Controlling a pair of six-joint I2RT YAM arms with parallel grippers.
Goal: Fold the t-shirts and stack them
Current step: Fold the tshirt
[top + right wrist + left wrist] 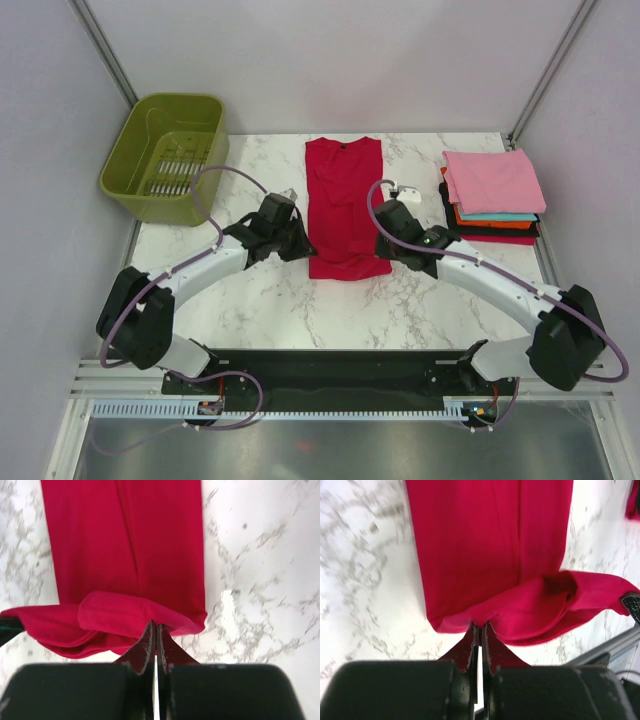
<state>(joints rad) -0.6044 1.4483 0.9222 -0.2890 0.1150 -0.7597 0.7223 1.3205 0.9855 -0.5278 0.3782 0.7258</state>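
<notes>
Now one crimson cloth t-shirt (343,195) on table; left gripper (480,628), right gripper (155,626) both pinched tight on hem; five-layer folded t-shirt stack (493,193) beside.

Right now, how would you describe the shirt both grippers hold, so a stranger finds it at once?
On the marble table, look between the green basket and the stack of folded shirts. The crimson t-shirt lies as a narrow strip, its near hem pinched by the left gripper and right gripper. It alone is unstacked.
</notes>
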